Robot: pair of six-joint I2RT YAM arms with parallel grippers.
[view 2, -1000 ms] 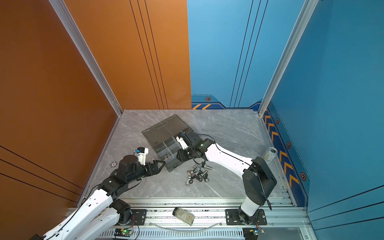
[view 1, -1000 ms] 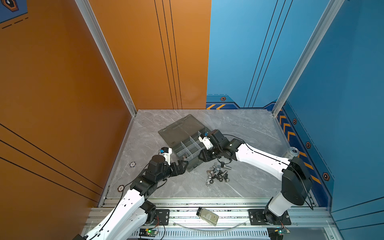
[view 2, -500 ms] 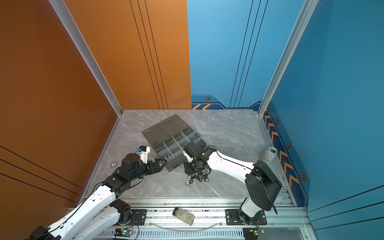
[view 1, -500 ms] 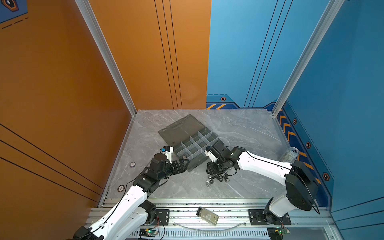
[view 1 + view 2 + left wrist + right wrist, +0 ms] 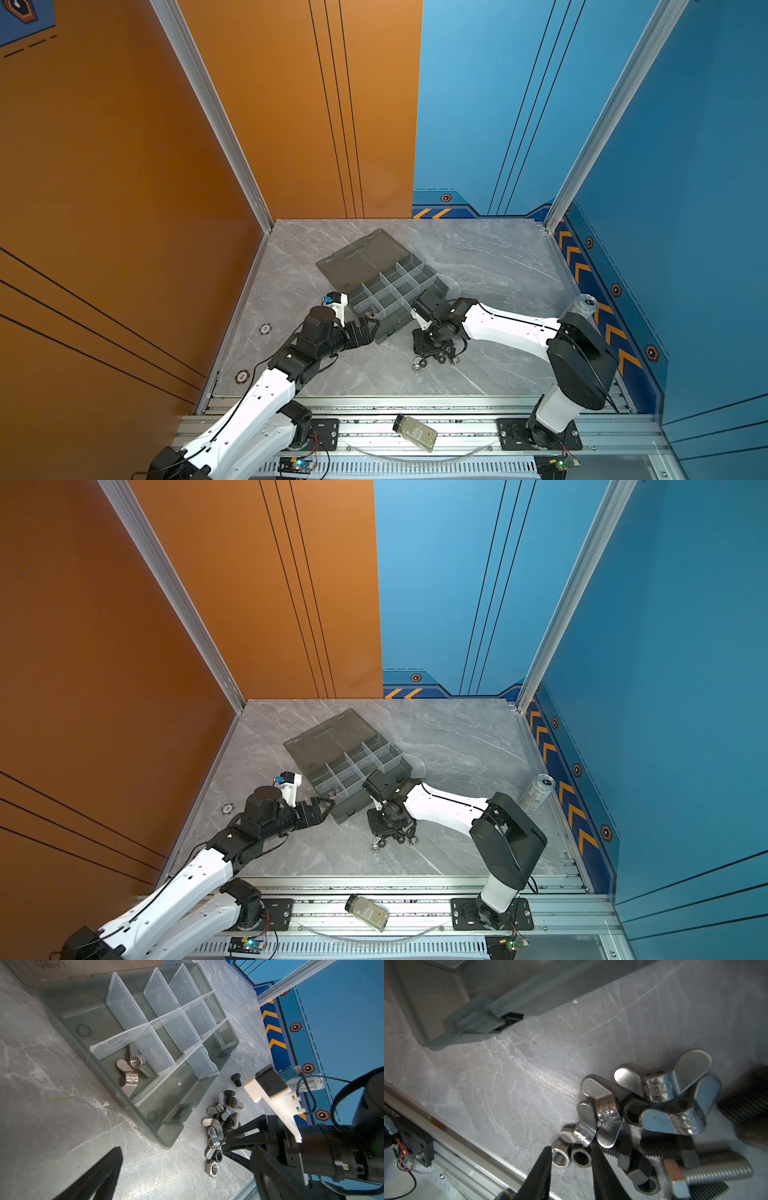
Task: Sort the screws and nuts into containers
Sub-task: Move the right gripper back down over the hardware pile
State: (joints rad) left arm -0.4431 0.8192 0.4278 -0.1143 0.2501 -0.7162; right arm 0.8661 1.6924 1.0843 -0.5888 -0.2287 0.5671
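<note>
The containers are cells of a smoky-grey organiser box (image 5: 432,277) (image 5: 397,759) with its lid (image 5: 361,257) lying flat behind. Two silver wing nuts (image 5: 133,1072) lie in a near corner cell. On the table in front is a heap of nuts and screws (image 5: 436,357) (image 5: 395,837): wing nuts (image 5: 664,1084), black bolts (image 5: 229,1097), a silver bolt (image 5: 716,1167). My right gripper (image 5: 422,353) (image 5: 571,1148) points down at the heap, open a little, its fingers either side of a silver hex nut (image 5: 560,1157) and a black nut (image 5: 581,1158). My left gripper (image 5: 370,326) stands wide open, with nothing in it, at the box's near left corner.
A silver can (image 5: 536,791) stands at the right wall. A clear bottle (image 5: 415,432) lies on the front aluminium rail. The orange wall bounds the table on the left, the blue one at the back and right.
My right gripper has left the box's cells and come down over the heap on the table. The left arm has stayed at the box corner, still open.
</note>
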